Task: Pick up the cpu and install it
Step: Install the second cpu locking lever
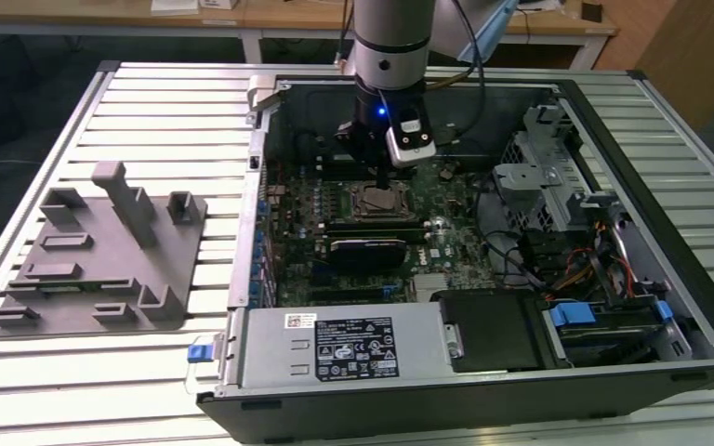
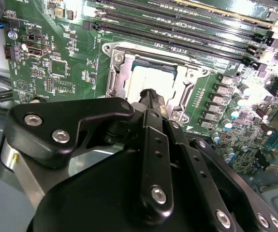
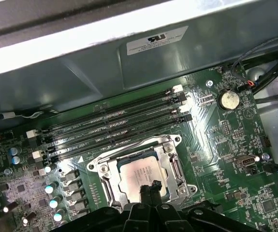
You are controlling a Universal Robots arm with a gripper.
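Exterior view: 1 arm is reaching into 1 open computer case [image 1: 654, 279]; gripper [image 1: 383, 183] is hovering just above the socket [image 1: 379, 197].

Second wrist view: 1 cpu [image 2: 153, 79] is sitting inside the socket frame [image 2: 113, 77]; gripper [image 2: 152, 96] fingertips are pinched narrow, at its edge.

First wrist view: 1 cpu [image 3: 138, 173] is lying seated in the socket, 4 memory slots [image 3: 114, 123] running beside it, 1 coin battery [image 3: 228, 100] nearby.

Metal, board and matt black plastic

The cpu [image 3: 139, 175] has a dull silvery metal lid; its socket frame [image 3: 173, 155] is bright bare metal; the motherboard [image 3: 226, 159] is glossy green; the gripper [image 2: 151, 104] looks matt black.
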